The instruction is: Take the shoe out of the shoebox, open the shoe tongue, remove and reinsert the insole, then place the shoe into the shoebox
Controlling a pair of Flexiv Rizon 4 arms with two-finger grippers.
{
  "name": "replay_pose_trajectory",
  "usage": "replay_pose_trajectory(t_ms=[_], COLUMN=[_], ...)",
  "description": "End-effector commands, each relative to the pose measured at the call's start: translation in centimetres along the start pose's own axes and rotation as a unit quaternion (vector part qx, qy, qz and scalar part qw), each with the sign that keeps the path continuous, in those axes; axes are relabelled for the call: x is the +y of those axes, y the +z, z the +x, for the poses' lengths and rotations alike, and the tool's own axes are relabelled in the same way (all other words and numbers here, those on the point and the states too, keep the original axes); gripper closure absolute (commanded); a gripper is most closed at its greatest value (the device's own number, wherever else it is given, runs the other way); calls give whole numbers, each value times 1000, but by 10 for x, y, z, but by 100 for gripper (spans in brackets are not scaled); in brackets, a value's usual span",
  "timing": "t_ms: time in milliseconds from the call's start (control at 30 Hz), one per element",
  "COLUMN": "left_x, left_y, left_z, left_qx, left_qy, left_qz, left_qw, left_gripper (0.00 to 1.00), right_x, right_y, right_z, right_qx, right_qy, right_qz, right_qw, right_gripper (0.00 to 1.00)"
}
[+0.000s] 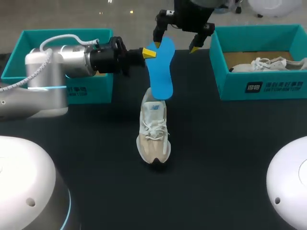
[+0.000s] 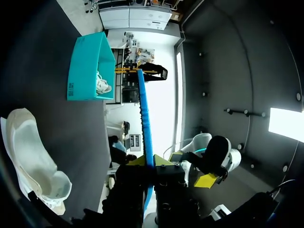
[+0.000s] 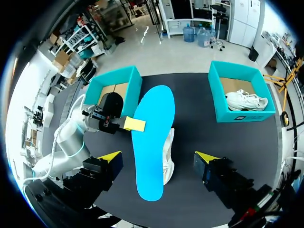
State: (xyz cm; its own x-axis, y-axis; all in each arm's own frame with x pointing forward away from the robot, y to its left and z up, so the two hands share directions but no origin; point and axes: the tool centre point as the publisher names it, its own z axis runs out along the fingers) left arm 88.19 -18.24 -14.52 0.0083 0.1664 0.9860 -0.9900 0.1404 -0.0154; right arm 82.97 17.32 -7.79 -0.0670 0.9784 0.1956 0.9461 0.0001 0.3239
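At the far left of the black bench [image 1: 216,158] stands a teal cardboard shoebox [image 1: 29,38] with no shoe showing in it. My left arm lies across its front, and the left end effector [image 1: 149,52] is clamped on one long edge of the flat bright blue foam insole [image 1: 160,72]. In the left wrist view that insole [image 2: 145,118] runs edge-on straight out from between the yellow fingertips [image 2: 138,161].

The insole hangs in the air, its lower end just above the heel opening of the beige and white laced sneaker [image 1: 153,132], which sits upright on the bench between the two boxes. From above, the right end effector [image 3: 156,159] has its fingers spread wide to either side of the insole [image 3: 152,142], touching nothing. At the right, a second teal shoebox [image 1: 261,86] holds another white sneaker [image 1: 271,63].

By my reading, the shoe is out of its box and the insole has been removed. Whether the tongue is pulled open I cannot tell. The insole is not yet back inside, and after that the shoe must go into the box.
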Motion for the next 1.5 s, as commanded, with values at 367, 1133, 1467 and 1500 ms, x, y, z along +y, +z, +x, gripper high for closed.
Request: replay_pose_trajectory(t_ms=[367,1133,1467,1500], left_x=[2,5,4,4], left_y=[2,-2,-1,-1], left_z=[-2,-4,-5,-5], left_qx=[-10,-15,-15,-15], left_qy=[-3,-9,-11,-11], left_qz=[-9,-22,-22,-22], left_qw=[1000,1000,1000,1000], left_gripper=[100,100,100,100], right_x=[9,10,10,10], right_y=[26,21,21,21], right_z=[27,28,28,28], right_qx=[-160,-148,-148,-148], right_qy=[-6,-7,-7,-7], right_qz=[45,45,45,45], right_qw=[986,988,988,988], right_gripper=[0,0,0,0])
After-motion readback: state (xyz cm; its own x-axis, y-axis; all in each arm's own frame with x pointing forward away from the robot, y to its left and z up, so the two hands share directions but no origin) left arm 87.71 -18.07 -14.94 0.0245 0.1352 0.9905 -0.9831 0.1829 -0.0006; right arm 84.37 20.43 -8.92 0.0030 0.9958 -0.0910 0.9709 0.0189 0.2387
